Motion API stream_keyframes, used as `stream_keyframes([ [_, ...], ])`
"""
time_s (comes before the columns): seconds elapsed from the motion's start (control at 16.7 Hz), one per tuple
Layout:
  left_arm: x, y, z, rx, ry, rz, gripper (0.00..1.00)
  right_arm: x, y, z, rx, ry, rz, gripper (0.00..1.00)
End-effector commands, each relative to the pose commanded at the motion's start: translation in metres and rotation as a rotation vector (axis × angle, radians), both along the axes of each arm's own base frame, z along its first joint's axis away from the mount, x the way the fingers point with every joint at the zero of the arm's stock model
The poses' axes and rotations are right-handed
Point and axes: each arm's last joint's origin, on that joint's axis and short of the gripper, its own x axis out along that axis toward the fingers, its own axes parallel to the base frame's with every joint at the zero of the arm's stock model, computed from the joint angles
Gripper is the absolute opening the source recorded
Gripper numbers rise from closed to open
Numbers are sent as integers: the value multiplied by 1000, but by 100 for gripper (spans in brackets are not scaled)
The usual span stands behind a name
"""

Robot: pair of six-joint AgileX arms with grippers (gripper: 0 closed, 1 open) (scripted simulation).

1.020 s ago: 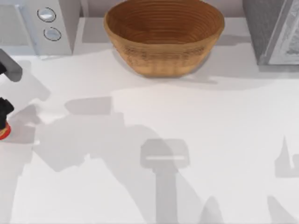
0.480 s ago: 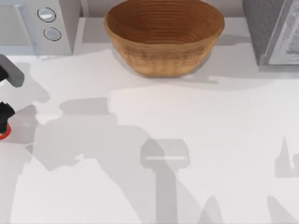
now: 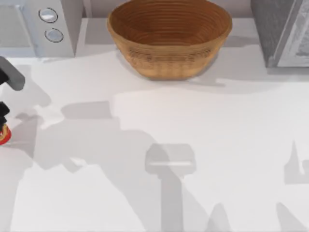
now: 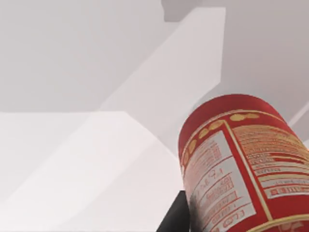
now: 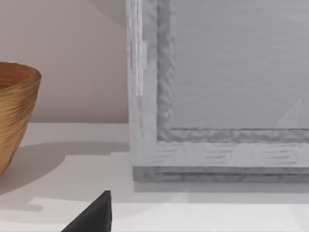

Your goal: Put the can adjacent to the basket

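**Barely begun: can at my left gripper, basket far off**

Overhead first, I see my left gripper point(image 3: 3, 115) at the table's extreme left edge, dark and mostly cut off, with the can point(image 3: 4, 135) just under and against it as a sliver of red. The basket point(image 3: 169, 38) sits well apart from that gripper, off to its right and toward the back of the table point(image 3: 203, 145). I judge nothing of the placement is done; the whole carry across is left. Between gripper and basket the surface is open, crossed by shadows alone. A microwave point(image 3: 41, 26) with two knobs stands beyond the gripper at the back left, and a grey box point(image 3: 280, 31) flanks the basket's other side, so the near-left side of the basket looks the roomiest spot.

Left wrist: the can point(image 4: 241, 164) looms close, label toward the lens, one dark finger point(image 4: 177, 215) against its side. I cannot tell whether the fingers are clamped on it.

Right wrist: my right arm is parked, facing the grey box point(image 5: 217, 96), the basket's wall point(image 5: 17, 111) off to one side; a dark fingertip point(image 5: 94, 215) shows, and I cannot tell its grip state.
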Motion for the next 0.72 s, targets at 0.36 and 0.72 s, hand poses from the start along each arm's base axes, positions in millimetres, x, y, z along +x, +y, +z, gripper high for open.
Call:
stream_keyframes([
  [0.36,0,0,0,0,0,0,0,0,0,0,0,0,0,100],
  [0.72,0,-1,1,0,-2,-3,0,0,0,0,0,0,0,100],
])
